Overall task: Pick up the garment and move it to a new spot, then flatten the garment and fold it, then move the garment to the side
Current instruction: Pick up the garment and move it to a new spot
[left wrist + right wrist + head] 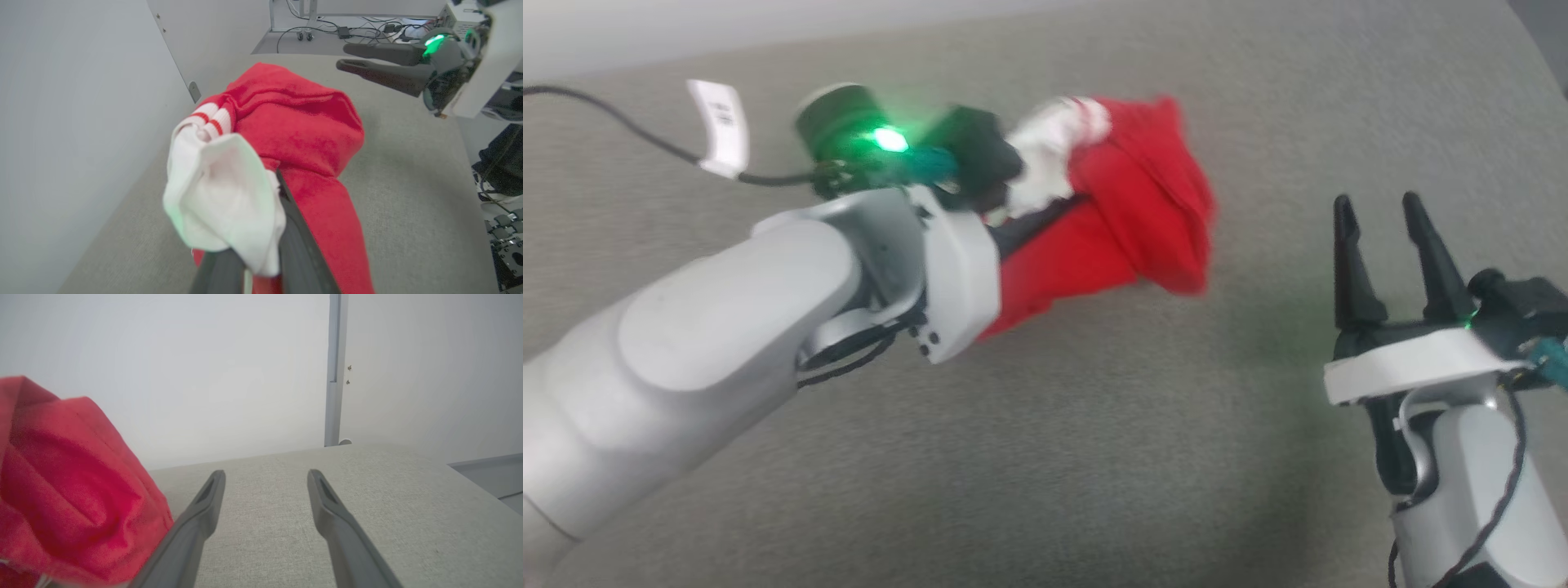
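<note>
Clamping bunched garment (pixel 1143 212) by white sleeve, left claw (pixel 1005 171); right claw (pixel 1378 208) spread wide, near garment.

A broad grey woven-fabric tabletop (pixel 1094 457) spreads before me under soft, even light. Along its far edge stands a plain pale grey wall (pixel 204 375), with a slim pale upright metal strip (pixel 334 367) rising just behind that edge. Past one end of the tabletop, tangled black cables (pixel 327 30) lie on the light grey floor (pixel 265 45) beside a metal frame on small castors (pixel 312 12).
</note>
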Robot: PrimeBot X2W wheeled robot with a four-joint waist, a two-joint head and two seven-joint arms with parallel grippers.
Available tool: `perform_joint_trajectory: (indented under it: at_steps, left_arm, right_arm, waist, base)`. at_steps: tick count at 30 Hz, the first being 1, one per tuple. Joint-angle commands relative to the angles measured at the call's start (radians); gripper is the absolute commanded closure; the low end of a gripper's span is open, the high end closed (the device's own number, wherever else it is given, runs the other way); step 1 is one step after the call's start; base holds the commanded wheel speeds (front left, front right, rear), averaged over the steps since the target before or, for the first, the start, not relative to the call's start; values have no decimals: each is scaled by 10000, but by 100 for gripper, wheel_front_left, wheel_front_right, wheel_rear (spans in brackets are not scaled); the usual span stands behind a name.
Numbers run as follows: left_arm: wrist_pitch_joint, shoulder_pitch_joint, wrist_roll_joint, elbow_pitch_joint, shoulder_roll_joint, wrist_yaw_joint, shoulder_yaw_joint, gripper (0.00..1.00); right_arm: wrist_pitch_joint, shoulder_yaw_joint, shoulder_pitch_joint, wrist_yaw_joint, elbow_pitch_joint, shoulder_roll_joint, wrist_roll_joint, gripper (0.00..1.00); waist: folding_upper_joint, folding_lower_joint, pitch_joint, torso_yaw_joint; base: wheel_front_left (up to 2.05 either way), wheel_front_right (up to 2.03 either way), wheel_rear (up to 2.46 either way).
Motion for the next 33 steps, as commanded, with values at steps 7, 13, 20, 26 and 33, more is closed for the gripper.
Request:
perform_joint_trajectory:
  at_steps: [7, 13, 20, 26, 33]
  left_arm:
    - [1427, -404, 878, -667, -293, -16, -875, 100]
    - [3273, 328, 1703, -916, 60, -13, -850, 100]
    - [4841, 696, 1943, -879, 570, -13, -938, 100]
    - [6039, 1046, 2075, -978, 971, -2, -1087, 93]
    - [4983, 668, 2418, -730, 958, 8, -971, 0]
  right_arm:
    - [-12, -156, -423, 4, -156, 40, 805, 0]
    - [-12, 71, -562, 4, -104, 37, 1474, 0]
    - [-12, 259, -658, 5, -114, 34, 1951, 0]
    - [-12, 399, -757, 5, -151, 35, 2167, 0]
    - [-12, 445, -777, 5, -142, 27, 1827, 0]
  waist:
    - [1, 0, 1524, -1654]
    - [1, 0, 2041, -2356]
    - [1, 0, 2409, -2790]
    - [1, 0, 2582, -2860]
    - [1, 0, 2104, -2362]
  base:
    - [0, 0, 0]
    - [0, 0, 0]
    - [0, 0, 0]
    - [0, 0, 0]
    - [0, 0, 0]
